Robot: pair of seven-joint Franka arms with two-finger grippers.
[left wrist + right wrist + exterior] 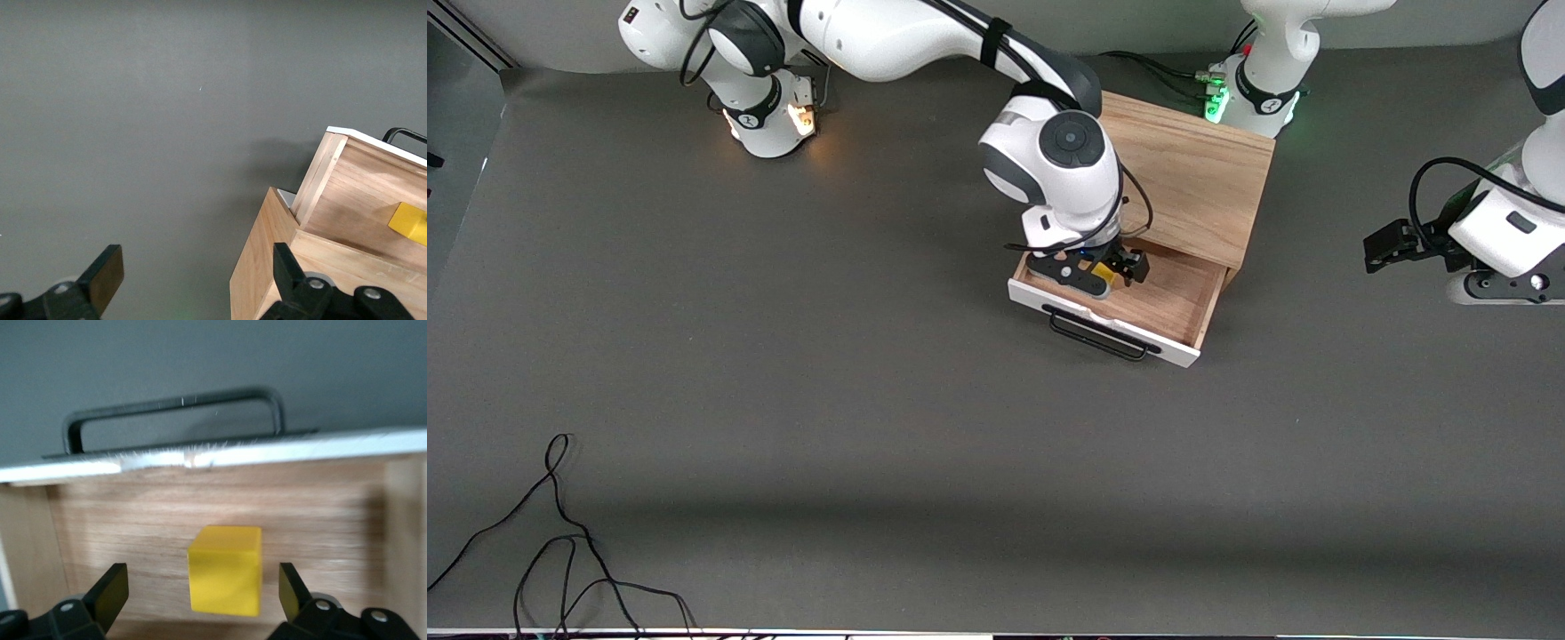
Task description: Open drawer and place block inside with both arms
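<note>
Right claw (203, 600) hangs wide open over the small yellow cube (225, 568), which sits in the pulled-out wooden drawer (1172, 302). Left claw (193, 280) waits, open and empty, near the table's edge. Lifting crookedly could bump the cube.

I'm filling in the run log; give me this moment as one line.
drawer: open | block: in drawer, free | right gripper: open, over block | left gripper: open, waiting beside box
</note>
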